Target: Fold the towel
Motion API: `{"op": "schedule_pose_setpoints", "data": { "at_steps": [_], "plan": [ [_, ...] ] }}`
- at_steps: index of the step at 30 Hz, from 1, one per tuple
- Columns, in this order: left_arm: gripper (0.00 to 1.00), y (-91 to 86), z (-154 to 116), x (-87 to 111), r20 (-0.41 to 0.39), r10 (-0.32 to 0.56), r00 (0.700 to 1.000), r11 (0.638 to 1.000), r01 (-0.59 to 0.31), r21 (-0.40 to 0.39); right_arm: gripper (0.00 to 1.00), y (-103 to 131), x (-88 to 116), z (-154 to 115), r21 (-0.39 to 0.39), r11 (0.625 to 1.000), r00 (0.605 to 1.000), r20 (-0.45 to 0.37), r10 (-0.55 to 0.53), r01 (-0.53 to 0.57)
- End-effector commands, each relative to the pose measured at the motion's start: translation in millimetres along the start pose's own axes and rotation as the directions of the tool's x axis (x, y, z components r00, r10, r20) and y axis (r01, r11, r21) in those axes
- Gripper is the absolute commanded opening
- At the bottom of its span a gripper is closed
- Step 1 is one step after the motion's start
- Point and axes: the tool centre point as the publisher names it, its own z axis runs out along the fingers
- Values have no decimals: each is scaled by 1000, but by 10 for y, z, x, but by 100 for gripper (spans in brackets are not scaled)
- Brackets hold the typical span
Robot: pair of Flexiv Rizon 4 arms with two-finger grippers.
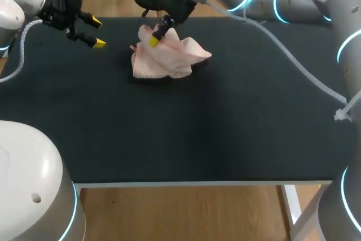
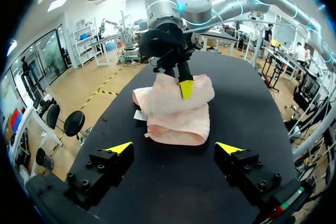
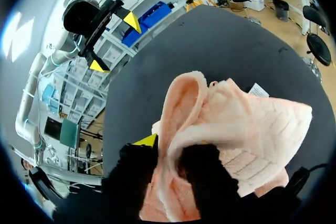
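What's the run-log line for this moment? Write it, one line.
pink towel: crumpled on black table | right jaws: opening around a raised towel fold | left jaws: open, clear of towel

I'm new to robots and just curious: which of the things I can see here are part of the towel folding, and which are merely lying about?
In the job: pink towel; right gripper, opening around a raised fold of it; left gripper, open, apart from the towel.
Merely there: black table.
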Motion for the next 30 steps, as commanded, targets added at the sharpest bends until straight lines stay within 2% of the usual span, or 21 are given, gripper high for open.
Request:
{"op": "schedule_pose_setpoints", "data": {
  "at_steps": [1, 9, 15, 17, 21, 27, 30],
  "plan": [
    [100, 12, 4, 1, 1, 2, 1000, 1000, -2, 3, 100, 61, -94, 4, 34, 999, 994, -110, -24, 28],
    [100, 12, 4, 1, 1, 2, 1000, 1000, -2, 3, 100, 51, 33, -55, -6, 995, 987, -131, -98, 99],
    [100, 12, 4, 1, 1, 2, 1000, 1000, -2, 3, 100, 62, 167, -184, -49, 989, 987, -79, -140, 136],
    [100, 12, 4, 1, 1, 2, 1000, 1000, -2, 3, 100, 38, 155, -307, -79, 992, 994, -36, -104, 101],
    [100, 12, 4, 1, 1, 2, 1000, 1000, -2, 3, 100, -121, -18, -584, -162, 987, 999, 36, -7, 13],
    [100, 12, 4, 1, 1, 2, 1000, 1000, -2, 3, 100, -438, -71, -965, -300, 949, 990, 71, 121, -95],
    [100, 12, 4, 1, 1, 2, 1000, 1000, -2, 3, 100, -557, -88, -1044, -310, 946, 985, 114, 132, -91]
  ]
}}
